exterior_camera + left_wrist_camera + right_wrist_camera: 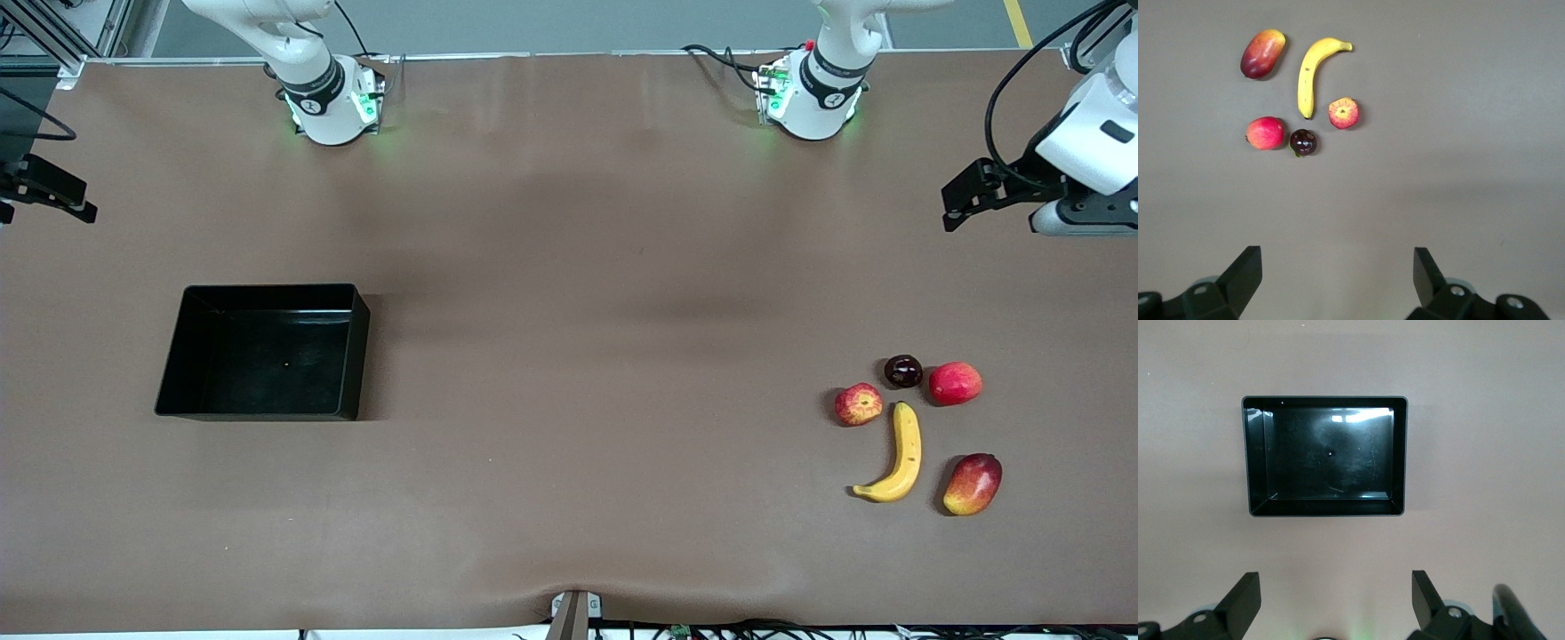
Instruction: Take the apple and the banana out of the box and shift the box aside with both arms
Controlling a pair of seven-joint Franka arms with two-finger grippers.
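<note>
The black box stands empty toward the right arm's end of the table and also shows in the right wrist view. The yellow banana and the red-yellow streaked apple lie side by side toward the left arm's end. Both show in the left wrist view, the banana and the apple. My left gripper hangs open and empty over bare table at that end. My right gripper hangs open and empty over bare table at the right arm's end.
A dark purple fruit and a plain red fruit lie just farther from the front camera than the banana. A red-yellow mango lies beside the banana. Both arm bases stand at the table's edge farthest from the front camera.
</note>
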